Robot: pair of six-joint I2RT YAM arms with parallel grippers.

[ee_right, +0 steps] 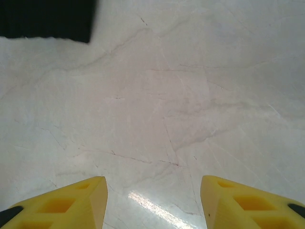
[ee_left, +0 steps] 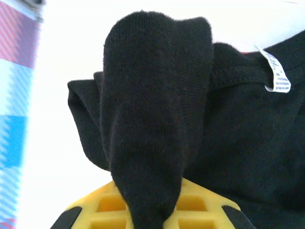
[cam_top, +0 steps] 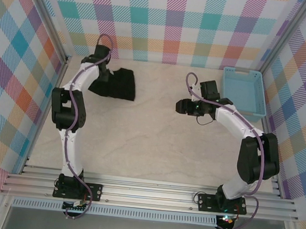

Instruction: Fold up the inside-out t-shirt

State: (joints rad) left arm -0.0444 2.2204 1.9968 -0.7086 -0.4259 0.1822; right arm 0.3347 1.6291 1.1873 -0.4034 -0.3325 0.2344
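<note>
The inside-out t-shirt [cam_top: 121, 84] lies bunched in the far-left corner of the worktop [cam_top: 155, 147], close to the left edge and well apart from the light-blue basket [cam_top: 225, 88], which stands in the far-right corner. The left arm [cam_top: 77, 87] reaches from its base at the near edge up along the left edge, and its wrist end overlaps the left part of the garment. In the left wrist view, the left gripper [ee_left: 152, 212] is clamped on the t-shirt: a thick ridge of black cloth [ee_left: 157, 119] rises from between the yellow fingers [ee_left: 200, 207] and stands upright in front of the camera. Behind that ridge the rest of the garment spreads to the right, with a stitched neck seam [ee_left: 238, 78] and a small white label [ee_left: 277, 74] hanging at the seam. The printing on the label is too small to read. The right gripper [cam_top: 182, 105] is positioned above the middle of the worktop, right of centre, pointing toward the left edge and well apart from the t-shirt. In the right wrist view its jaws stand apart, both yellow fingers [ee_right: 57, 202] flank bare marbled surface, and nothing is between them.
</note>
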